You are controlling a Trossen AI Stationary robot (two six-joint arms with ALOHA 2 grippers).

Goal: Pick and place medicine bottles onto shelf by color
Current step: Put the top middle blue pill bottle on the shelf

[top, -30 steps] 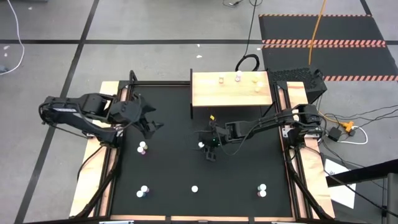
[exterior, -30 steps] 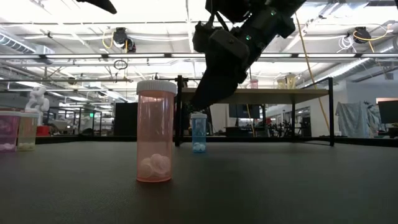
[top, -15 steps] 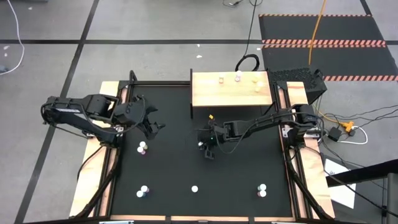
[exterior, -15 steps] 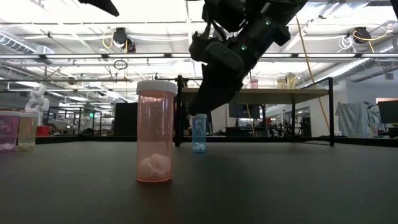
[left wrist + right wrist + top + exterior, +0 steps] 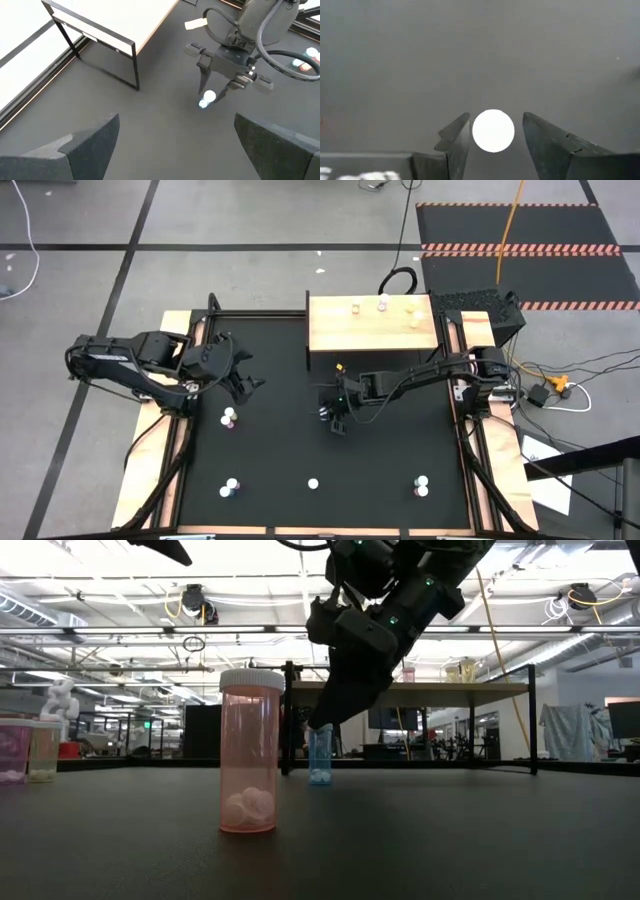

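A small blue medicine bottle (image 5: 493, 130) with a white cap stands upright on the black table (image 5: 280, 450) near its middle. My right gripper (image 5: 495, 131) slants down over it, open, one finger on each side of the cap with a thin gap on both sides. In the low view the gripper (image 5: 321, 724) hangs just above the bottle (image 5: 320, 755). My left gripper (image 5: 245, 383) waits raised at the table's left, open and empty. The light-wood shelf (image 5: 372, 330) at the far edge carries several bottles.
Other bottles stand on the table: two at the left (image 5: 229, 418) and five along the near edge (image 5: 232, 487), (image 5: 313, 484), (image 5: 421, 486). A pink one (image 5: 249, 752) shows large in the low view. The shelf's black legs (image 5: 136, 65) stand just beyond the blue bottle.
My right gripper has sunk slightly over the blue bottle, so that its fingertips now reach the cap's height in the low view. The bottle has stayed where it was.
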